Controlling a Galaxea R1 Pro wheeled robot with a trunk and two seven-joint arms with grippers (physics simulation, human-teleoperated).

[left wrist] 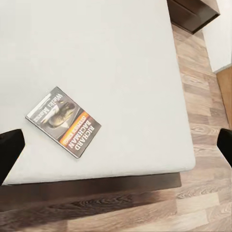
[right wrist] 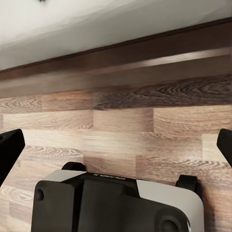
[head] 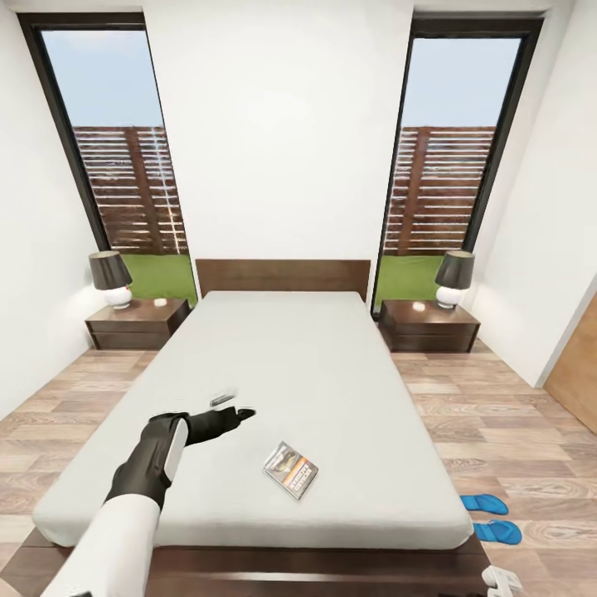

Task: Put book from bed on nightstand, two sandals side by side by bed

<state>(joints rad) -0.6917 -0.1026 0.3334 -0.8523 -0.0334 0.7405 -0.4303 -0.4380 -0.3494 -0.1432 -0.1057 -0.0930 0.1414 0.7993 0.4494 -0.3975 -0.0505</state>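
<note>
The book (head: 291, 469) lies flat on the bed (head: 282, 373), near the foot end and right of centre; its cover reads "RICHARD BACHMAN" in the left wrist view (left wrist: 64, 122). My left gripper (head: 235, 405) hovers open over the mattress, a little left of and beyond the book, holding nothing. Its dark fingertips (left wrist: 9, 152) frame the left wrist view. The two sandals (head: 484, 503) (head: 497, 531) lie close together on the floor by the bed's right foot corner. My right gripper (right wrist: 116, 145) is open, low over the floor beside the bed frame (right wrist: 116, 63).
Two nightstands (head: 137, 322) (head: 429, 325) flank the headboard, each bearing a lamp (head: 110, 279) (head: 454, 279). Tall windows stand behind them. Wood-plank floor (head: 497, 414) runs along both sides of the bed. A brown door or panel (head: 576, 365) is at the right. My base (right wrist: 121, 203) shows under the right gripper.
</note>
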